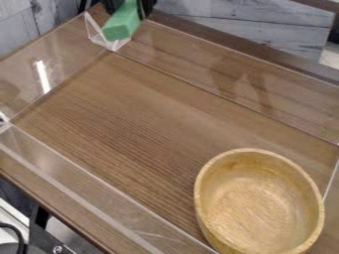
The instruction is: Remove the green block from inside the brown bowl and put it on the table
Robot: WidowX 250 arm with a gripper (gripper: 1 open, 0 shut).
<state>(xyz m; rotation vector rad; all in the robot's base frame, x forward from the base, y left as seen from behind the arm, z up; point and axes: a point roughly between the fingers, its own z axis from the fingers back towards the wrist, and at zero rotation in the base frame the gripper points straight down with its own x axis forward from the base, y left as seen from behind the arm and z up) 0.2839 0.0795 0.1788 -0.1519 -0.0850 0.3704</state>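
The green block (121, 24) hangs at the top left of the view, above the far left corner of the table (146, 119). Only the dark tips of my gripper (133, 7) show at the top edge, and they are shut on the block's upper end. The brown bowl (260, 204) sits on the table at the front right with nothing in it, far from the block.
Clear acrylic walls (54, 74) run along the table's edges. A clear triangular stand (106, 38) is at the far left corner, right beside the hanging block. The table's front edge drops off at the lower left.
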